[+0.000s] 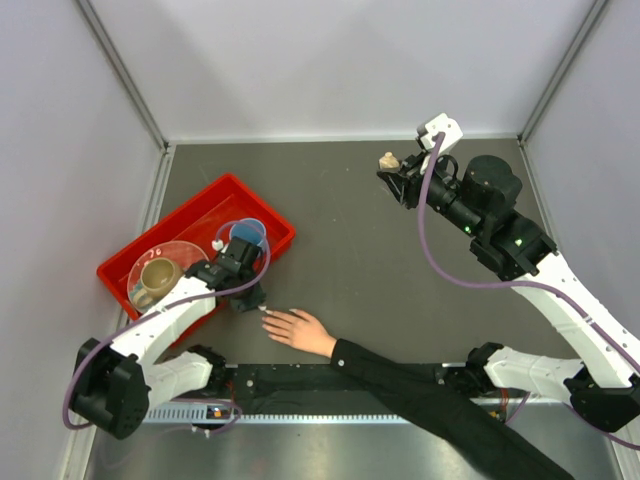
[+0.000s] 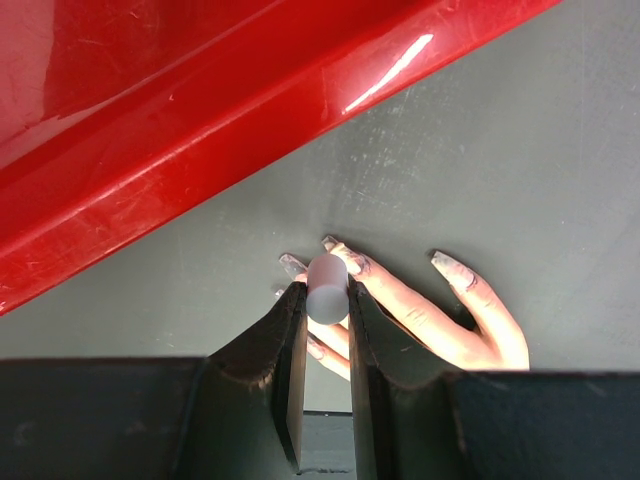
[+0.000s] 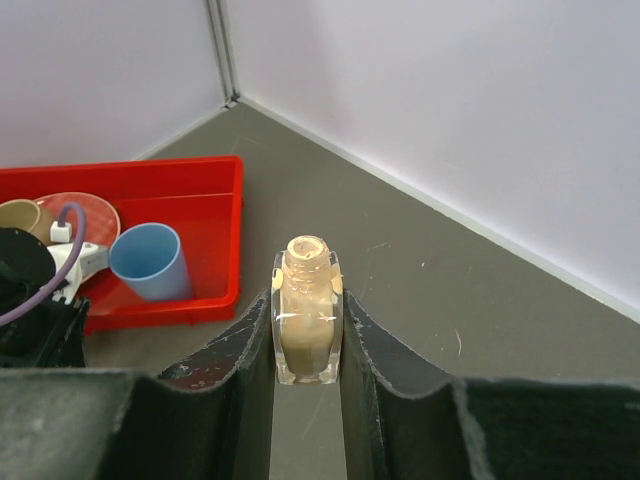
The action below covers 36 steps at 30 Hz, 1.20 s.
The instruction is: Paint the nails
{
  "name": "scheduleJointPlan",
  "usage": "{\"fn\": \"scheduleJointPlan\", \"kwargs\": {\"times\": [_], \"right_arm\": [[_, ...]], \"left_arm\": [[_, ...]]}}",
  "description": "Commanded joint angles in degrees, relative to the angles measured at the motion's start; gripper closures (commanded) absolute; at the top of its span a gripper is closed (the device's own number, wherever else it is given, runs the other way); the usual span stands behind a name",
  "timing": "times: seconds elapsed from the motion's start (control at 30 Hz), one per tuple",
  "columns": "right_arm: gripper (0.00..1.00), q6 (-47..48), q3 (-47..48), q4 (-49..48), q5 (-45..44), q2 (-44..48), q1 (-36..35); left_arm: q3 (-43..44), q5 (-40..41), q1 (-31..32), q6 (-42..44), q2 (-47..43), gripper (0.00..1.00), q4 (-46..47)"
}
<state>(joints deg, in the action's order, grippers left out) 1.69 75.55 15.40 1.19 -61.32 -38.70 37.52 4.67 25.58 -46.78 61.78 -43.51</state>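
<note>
**Left tool poised over fingertips, brush cap in its grip**

A flesh-toned hand (image 1: 300, 330) with a black sleeve (image 1: 420, 385) lies flat on the dark tabletop (image 1: 360, 250), near the front edge. Its long axis runs from the sleeve at near right to the fingertips at far left, pointing towards a red bin (image 1: 262, 204).

The nails (image 2: 293, 264) sit at those fingertips, pale with darker smudges. The left tool (image 1: 251, 299) hangs right above them, pinching a small pale cylinder (image 2: 327, 285), probably the polish brush cap. The bristles are hidden beneath it.

Well apart at far right, the right tool (image 1: 395, 175) is clamped on an open tan polish bottle (image 3: 306, 320), held upright above the tabletop.

The left arm is much nearer the nails. The coming stroke probably needs only a small drop and a pull along one finger's length.
</note>
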Motion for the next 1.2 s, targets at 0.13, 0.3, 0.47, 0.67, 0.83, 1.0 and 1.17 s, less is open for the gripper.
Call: {"fn": "scheduleJointPlan", "kwargs": {"times": [0.13, 0.3, 0.47, 0.67, 0.83, 1.0, 1.17], "right_arm": [[1.00, -0.4, 2.1, -4.1, 0.4, 0.4, 0.4], [1.00, -0.3, 2.1, -4.0, 0.4, 0.3, 0.5], [1.00, -0.3, 2.0, -4.0, 0.3, 0.4, 0.5], [1.00, -0.4, 1.9, -4.1, 0.4, 0.4, 0.4], [1.00, -0.5, 1.8, -4.1, 0.4, 0.4, 0.5], [1.00, -0.6, 1.7, -4.1, 0.5, 0.4, 0.5], [1.00, -0.7, 1.6, -4.2, 0.5, 0.4, 0.6]], "left_arm": [[2.2, 1.5, -0.4, 0.1, 0.3, 1.00, 1.1], [2.3, 1.4, -0.4, 0.1, 0.6, 1.00, 1.2], [2.4, 1.5, -0.4, 0.1, 0.6, 1.00, 1.1], [2.3, 1.6, -0.4, 0.1, 0.8, 1.00, 1.2], [2.5, 1.7, -0.4, 0.2, 1.0, 1.00, 1.4], [3.3, 1.6, -0.5, 0.7, 1.2, 1.00, 1.6], [3.4, 1.2, -0.4, 0.7, 1.4, 1.00, 1.6]]}}
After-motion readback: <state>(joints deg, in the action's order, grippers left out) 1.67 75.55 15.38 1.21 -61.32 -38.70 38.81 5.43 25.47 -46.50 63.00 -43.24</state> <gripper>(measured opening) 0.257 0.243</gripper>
